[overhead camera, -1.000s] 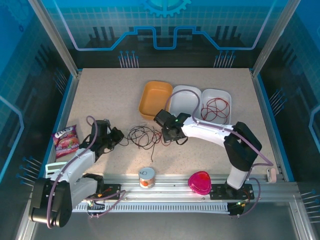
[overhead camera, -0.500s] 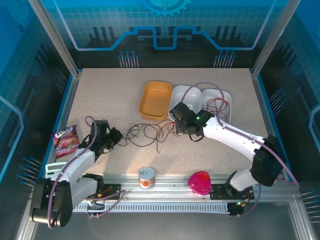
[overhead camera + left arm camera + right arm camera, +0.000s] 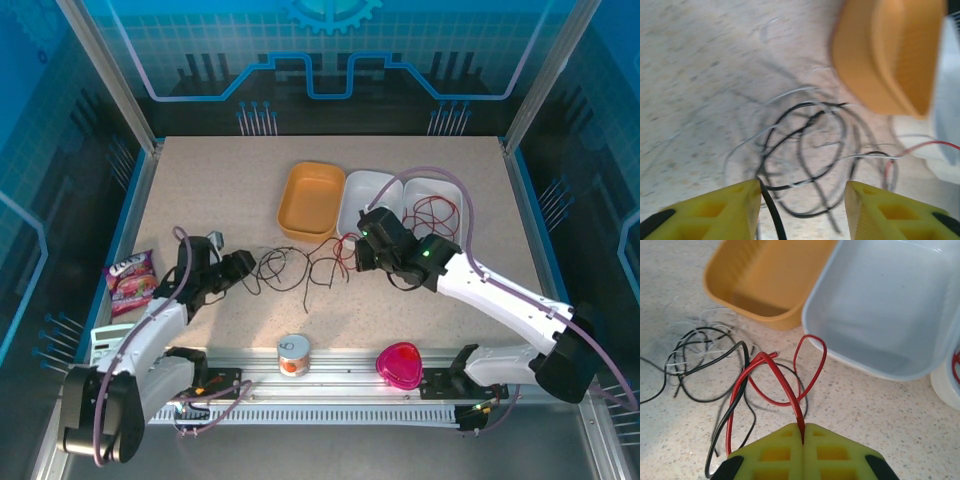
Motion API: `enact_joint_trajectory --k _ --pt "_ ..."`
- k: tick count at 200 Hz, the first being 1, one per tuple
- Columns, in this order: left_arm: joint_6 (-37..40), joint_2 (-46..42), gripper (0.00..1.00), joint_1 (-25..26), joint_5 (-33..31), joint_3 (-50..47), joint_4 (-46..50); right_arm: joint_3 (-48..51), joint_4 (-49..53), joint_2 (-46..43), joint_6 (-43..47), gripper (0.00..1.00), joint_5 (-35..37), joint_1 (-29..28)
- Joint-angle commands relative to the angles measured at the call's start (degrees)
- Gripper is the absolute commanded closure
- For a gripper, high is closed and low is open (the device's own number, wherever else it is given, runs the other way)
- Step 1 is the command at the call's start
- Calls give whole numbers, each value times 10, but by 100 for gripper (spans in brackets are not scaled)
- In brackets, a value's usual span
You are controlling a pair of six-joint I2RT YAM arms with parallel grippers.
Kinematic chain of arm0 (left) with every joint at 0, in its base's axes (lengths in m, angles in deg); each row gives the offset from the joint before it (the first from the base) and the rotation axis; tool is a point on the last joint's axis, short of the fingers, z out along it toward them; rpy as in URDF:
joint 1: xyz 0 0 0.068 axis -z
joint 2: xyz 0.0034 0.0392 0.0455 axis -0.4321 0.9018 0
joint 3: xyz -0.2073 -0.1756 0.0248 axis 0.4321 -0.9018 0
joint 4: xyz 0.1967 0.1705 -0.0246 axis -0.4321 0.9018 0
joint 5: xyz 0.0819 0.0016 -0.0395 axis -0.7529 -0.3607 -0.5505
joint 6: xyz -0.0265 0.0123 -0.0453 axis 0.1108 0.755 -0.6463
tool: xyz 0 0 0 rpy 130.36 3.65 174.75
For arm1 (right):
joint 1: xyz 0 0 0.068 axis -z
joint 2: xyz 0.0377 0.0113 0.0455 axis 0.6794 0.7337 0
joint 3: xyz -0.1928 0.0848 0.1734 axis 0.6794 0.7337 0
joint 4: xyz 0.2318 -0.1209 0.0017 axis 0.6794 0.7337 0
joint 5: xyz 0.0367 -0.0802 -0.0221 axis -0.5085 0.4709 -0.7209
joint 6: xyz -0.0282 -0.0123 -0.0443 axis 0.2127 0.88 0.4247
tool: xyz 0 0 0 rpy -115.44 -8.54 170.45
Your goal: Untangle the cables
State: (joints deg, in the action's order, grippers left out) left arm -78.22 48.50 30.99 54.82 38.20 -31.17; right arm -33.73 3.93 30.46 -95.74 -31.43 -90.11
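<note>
The black cable [image 3: 290, 270] lies in loose loops at mid-table, mixed with a thin pale cable [image 3: 790, 92]. My left gripper [image 3: 240, 265] sits at the tangle's left end. It is open [image 3: 803, 200], and a black strand [image 3: 771, 210] runs along the inner face of its left finger. My right gripper [image 3: 360, 255] is at the tangle's right end, shut [image 3: 803, 432] on a red cable [image 3: 785, 390]. That red cable loops over the table and crosses the black cable [image 3: 736, 399]. It also shows at the right of the left wrist view [image 3: 920, 148]. Another red cable [image 3: 432, 215] lies in the right white tray.
An orange tray [image 3: 312, 195] and two white trays [image 3: 368, 195] [image 3: 440, 185] stand just behind the cables. A snack packet [image 3: 130, 280] lies at the left edge. A small can [image 3: 293, 355] and a pink heart-shaped thing [image 3: 400, 365] sit by the front rail.
My left gripper has opened and let go of the black cable. My right gripper has pulled the red cable to the right, toward the white trays, spreading the tangle.
</note>
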Motion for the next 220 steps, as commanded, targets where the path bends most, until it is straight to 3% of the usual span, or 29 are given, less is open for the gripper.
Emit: enact_joint_trajectory --k 1,45,66,120,176,197,220 --pt "79 -57 46 30 42 38 -2 -10 -21 -11 25 100 11 -17" --pt "186 -132 30 165 36 22 -90 -22 -42 -10 42 100 18 -34" --pt "227 -129 28 212 30 29 -89 -29 -47 -7 47 100 20 -40" --pt "281 -5 30 319 7 68 -106 -42 -57 0 44 100 24 -52" --pt "285 135 32 385 -13 108 -172 -48 -61 5 43 100 29 -59" --pt "282 174 43 392 -55 129 -152 -46 -60 1 42 100 39 -59" --pt "285 189 79 392 -71 138 -124 -47 -40 -7 42 100 72 -58"
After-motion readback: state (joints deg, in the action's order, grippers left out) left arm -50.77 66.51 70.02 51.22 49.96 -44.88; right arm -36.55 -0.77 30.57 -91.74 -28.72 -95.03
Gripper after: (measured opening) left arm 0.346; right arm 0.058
